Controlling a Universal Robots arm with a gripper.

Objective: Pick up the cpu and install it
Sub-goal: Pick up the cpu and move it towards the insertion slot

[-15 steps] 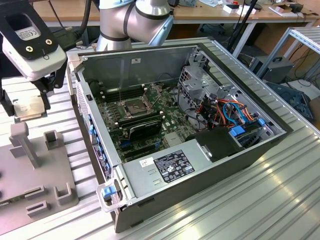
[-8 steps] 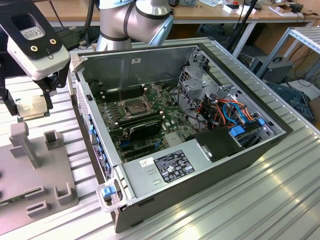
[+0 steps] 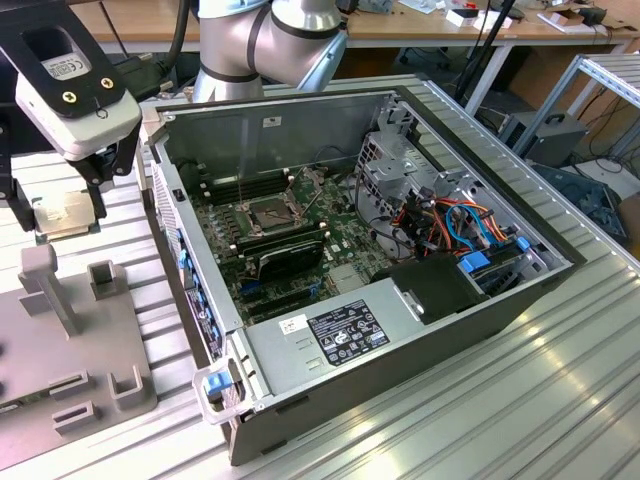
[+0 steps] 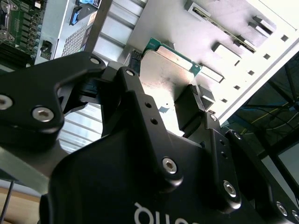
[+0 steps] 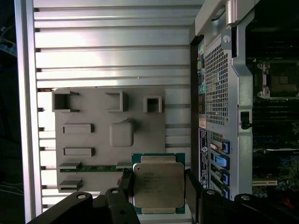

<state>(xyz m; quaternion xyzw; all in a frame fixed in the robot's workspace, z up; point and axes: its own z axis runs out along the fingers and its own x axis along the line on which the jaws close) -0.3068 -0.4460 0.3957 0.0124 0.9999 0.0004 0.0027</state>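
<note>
The open computer case [image 3: 300, 130] stood on the ribbed aluminium table [image 3: 500, 400]. Its power-supply box [image 3: 330, 335] sat at the near end in the exterior view, and the bare socket [image 3: 272, 212] lay further in on the green board. Beside the case, towards the exterior view's left, lay the grey fixture plate [image 3: 60, 350] with its raised blocks. My claw [image 3: 62, 202] hung above that plate, outside the case wall. It was closed on the cpu [image 5: 158, 184], with one finger [image 5: 192, 186] against each opposite edge and the metal top facing the wrist.

cpu [image 4: 170, 70] btm behind fingers [image 4: 189, 109]
</note>
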